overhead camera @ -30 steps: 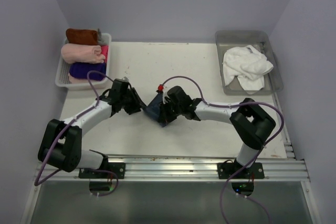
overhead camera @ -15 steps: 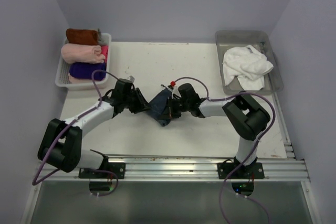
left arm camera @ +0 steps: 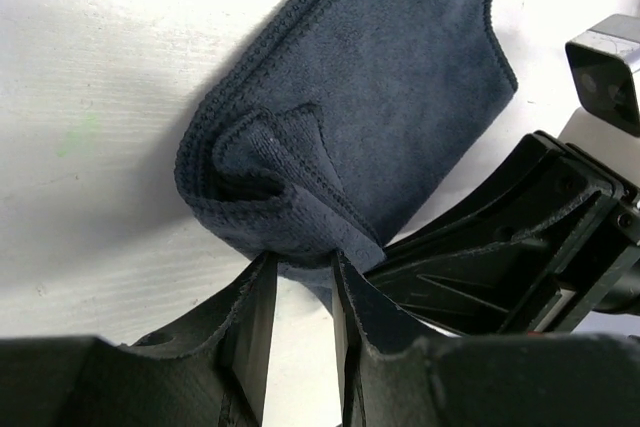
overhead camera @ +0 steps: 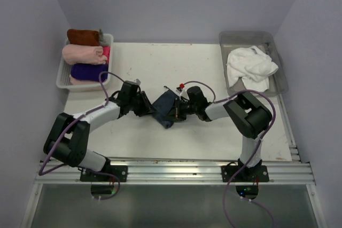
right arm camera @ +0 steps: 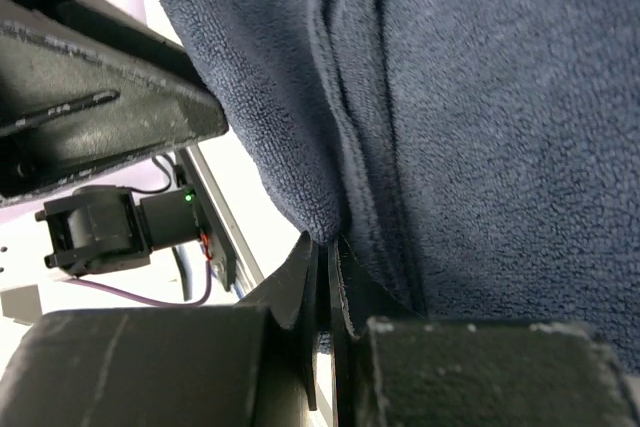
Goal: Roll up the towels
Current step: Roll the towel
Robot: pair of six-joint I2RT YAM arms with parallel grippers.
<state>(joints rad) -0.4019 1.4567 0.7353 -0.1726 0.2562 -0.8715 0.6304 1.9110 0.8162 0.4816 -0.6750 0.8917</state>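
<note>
The dark slate-blue towel [overhead camera: 163, 105] lies bunched and folded on the white table between my two grippers. My left gripper [overhead camera: 151, 109] is closing on the towel's folded left edge; in the left wrist view the gripper's parted fingers are about to pinch a thick fold of the towel [left arm camera: 400, 77]. My right gripper [overhead camera: 174, 111] is shut on the towel's right edge; in the right wrist view the gripper [right arm camera: 328, 247] clamps a thin hem of the towel [right arm camera: 500, 97]. A white towel [overhead camera: 250, 67] lies crumpled in the grey tray [overhead camera: 278, 86]. A rust-brown towel [overhead camera: 83, 37] sits rolled in the white basket [overhead camera: 62, 78].
The basket at the back left also holds a pale pink cloth cylinder [overhead camera: 82, 53] and a deep purple one [overhead camera: 88, 71]. The right arm's elbow [overhead camera: 251, 116] stands right of the towel. A metal rail [overhead camera: 176, 169] runs along the near edge.
The left gripper has shifted a little to the right with the slate-blue towel held by the right one. The right arm's forearm has folded in closer to its elbow.
</note>
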